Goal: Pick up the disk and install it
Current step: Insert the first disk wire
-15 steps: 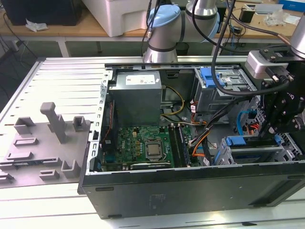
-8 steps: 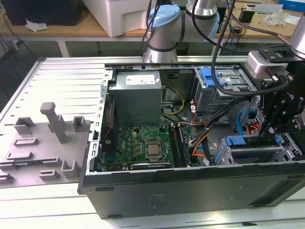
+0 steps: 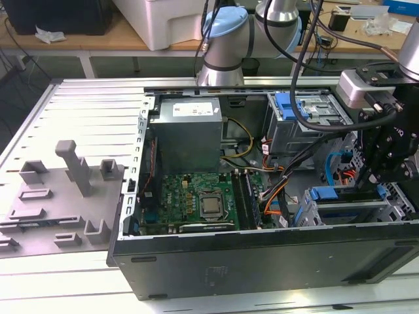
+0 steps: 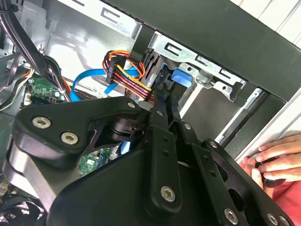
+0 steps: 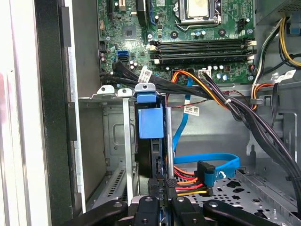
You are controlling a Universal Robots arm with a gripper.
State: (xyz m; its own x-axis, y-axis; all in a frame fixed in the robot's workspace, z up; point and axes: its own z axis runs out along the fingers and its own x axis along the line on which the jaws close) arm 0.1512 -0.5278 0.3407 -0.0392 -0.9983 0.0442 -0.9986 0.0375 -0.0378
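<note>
1. Disk (image 5: 150,141) stands on edge in a slot of the silver drive cage (image 5: 110,94), its blue bracket tab (image 5: 149,121) showing at the open end, in the first wrist view.
2. Gripper (image 5: 160,186) sits directly in line with the disk's long axis, at the end away from the blue tab; the disk runs straight from the fingertips toward the motherboard (image 5: 188,33).
3. Fingers (image 4: 157,120) in the second wrist view lie close together, with a thin dark edge between them that I judge to be the disk's rim, so the gripper appears clamped on the disk, though the contact itself is hard to make out.
4. The disk seems mostly seated in the cage; whether it has gone fully home I cannot tell.
5. Just beside the fingers, a red-orange-yellow power lead (image 5: 188,183) and a blue data cable (image 5: 207,160) crowd the cage's open side and could snag.
6. In the exterior view the arm's dark wrist (image 3: 389,140) hangs over the case's corner at that view's right, above the cage (image 3: 350,203).
7. A person's hands are beyond the case's outer edge, away from the gripper.
</note>
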